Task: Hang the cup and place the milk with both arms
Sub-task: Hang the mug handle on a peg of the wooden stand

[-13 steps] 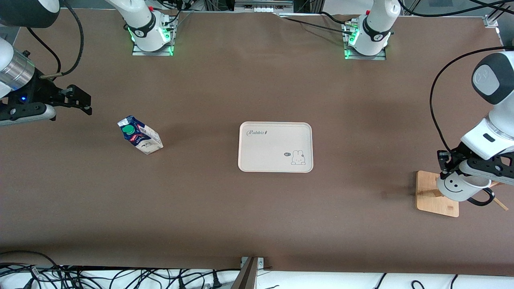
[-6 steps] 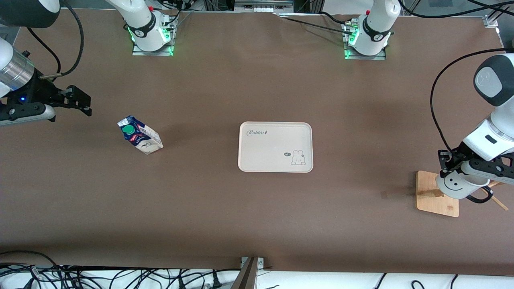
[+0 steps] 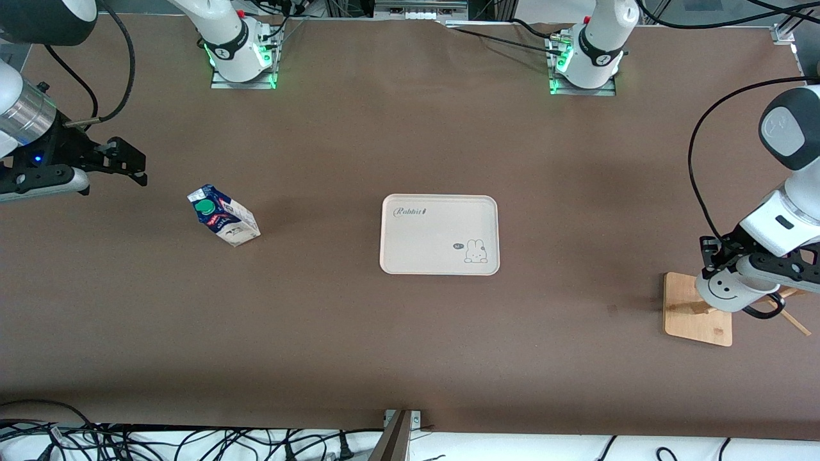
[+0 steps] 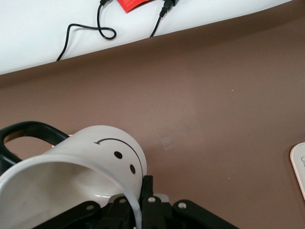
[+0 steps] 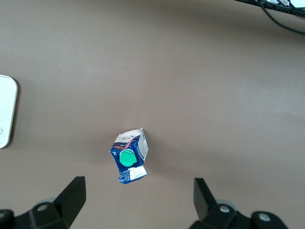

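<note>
- Our left gripper (image 3: 710,264) has its fingers clamped on the rim of the cup (image 3: 727,291), which lies tipped on its side in the air, smiley face toward the front camera, black handle (image 3: 763,310) pointing at the left arm's end of the table.
- Over the past second the cup has drifted slightly higher in the front view, so that its handle now sits right by the slanted peg (image 3: 792,320) of the wooden rack (image 3: 697,315); whether the loop is over the peg, we cannot tell.
- We judge the hanging step to be in its last approach: the handle has yet to be threaded and the cup let go.
- Our right gripper (image 3: 131,165) hangs with fingers (image 5: 71,195) spread wide and empty over bare table at the right arm's end, and has not moved in that second; the arm is waiting.
- The milk (image 3: 223,215) stands untouched on the table, near the right gripper and well apart from the tray (image 3: 439,234), so that half of the job is not begun.
- The tray, cream with a rabbit print, sits mid-table on a brown mat (image 3: 359,333).
- Cables (image 3: 192,443) trail along the white edge nearest the front camera.
</note>
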Robot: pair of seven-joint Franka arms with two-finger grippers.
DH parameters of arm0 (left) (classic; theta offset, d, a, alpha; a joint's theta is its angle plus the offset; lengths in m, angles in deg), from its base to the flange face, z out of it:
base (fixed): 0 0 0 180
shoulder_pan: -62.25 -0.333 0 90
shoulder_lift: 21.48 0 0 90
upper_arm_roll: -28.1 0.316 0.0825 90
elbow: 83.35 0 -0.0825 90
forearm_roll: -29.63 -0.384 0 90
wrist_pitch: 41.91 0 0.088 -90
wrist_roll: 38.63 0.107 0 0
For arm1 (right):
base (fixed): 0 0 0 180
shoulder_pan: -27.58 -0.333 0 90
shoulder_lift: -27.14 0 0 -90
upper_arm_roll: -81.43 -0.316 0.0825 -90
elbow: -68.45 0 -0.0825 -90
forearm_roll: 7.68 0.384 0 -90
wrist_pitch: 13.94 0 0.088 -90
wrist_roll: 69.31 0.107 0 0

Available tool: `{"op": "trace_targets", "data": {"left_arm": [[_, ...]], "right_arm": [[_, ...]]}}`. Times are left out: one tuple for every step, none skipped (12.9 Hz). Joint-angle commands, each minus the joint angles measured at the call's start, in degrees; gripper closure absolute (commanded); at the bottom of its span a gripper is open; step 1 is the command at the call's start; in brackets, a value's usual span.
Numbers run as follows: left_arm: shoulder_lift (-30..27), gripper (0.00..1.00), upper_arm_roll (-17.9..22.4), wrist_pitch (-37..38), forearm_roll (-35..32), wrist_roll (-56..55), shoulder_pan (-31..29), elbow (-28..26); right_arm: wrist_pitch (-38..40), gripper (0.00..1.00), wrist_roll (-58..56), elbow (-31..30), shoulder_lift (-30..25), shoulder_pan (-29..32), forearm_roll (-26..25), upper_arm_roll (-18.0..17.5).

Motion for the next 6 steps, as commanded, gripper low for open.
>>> {"op": "trace_targets", "data": {"left_arm": [[-2.4,1.00,1.0,3.4,1.7,2.2,-0.5,-0.5],[-2.7,1.00,1.3,4.2,1.7,2.7,-0.6,-0.5],[-3.2,1.00,2.0,4.9,1.7,4.2,-0.6,-0.5],[-3.3,1.00,2.6,5.0,1.7,5.7,-0.6,-0.5],[-3.3,1.00,3.5,5.0,1.7,7.6,-0.7,-0.5],[-3.2,1.00,4.3,5.0,1.7,10.1,-0.6,-0.5]], "right_arm": [[0.3,0.00,1.0,1.2,0.4,0.9,-0.6,-1.0],[0.3,0.00,1.0,1.2,0.4,0.9,-0.6,-1.0],[0.3,0.00,1.0,1.3,0.4,0.9,-0.6,-1.0],[0.3,0.00,1.0,1.3,0.4,0.9,-0.6,-1.0],[0.3,0.00,1.0,1.3,0.4,1.0,-0.7,-1.0],[0.3,0.00,1.0,1.3,0.4,1.0,-0.6,-1.0]]}}
